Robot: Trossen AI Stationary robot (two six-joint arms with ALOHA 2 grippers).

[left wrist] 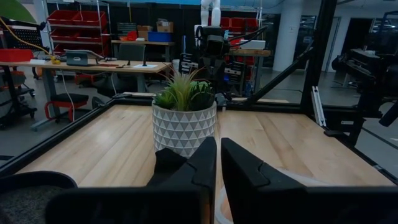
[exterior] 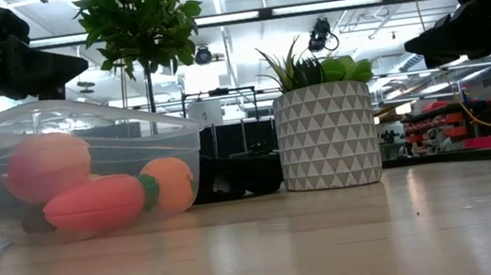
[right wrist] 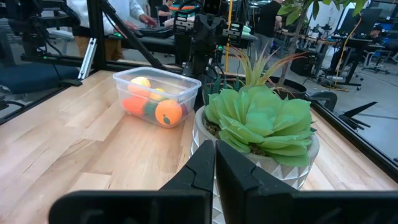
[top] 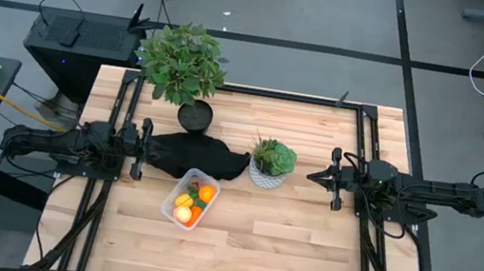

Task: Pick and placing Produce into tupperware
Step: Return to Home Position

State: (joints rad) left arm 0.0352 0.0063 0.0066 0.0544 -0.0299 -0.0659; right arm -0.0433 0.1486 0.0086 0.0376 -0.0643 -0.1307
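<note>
Status: left gripper [top: 143,148] and right gripper [top: 315,176] closed and empty; produce [top: 205,193] in tub [top: 168,205].
The left gripper hangs over the table's left side with its fingers nearly touching. The right gripper hangs over the right side with its fingers pressed together. The tub stands front of centre, between the arms. No loose piece shows on the table, so packing looks complete and nothing appears left to do. A black cloth [top: 196,155] lies just behind the tub, a white pot [top: 271,165] stands between the grippers, and a tall plant [top: 183,64] stands at the rear. Nothing appears to block either arm.
</note>
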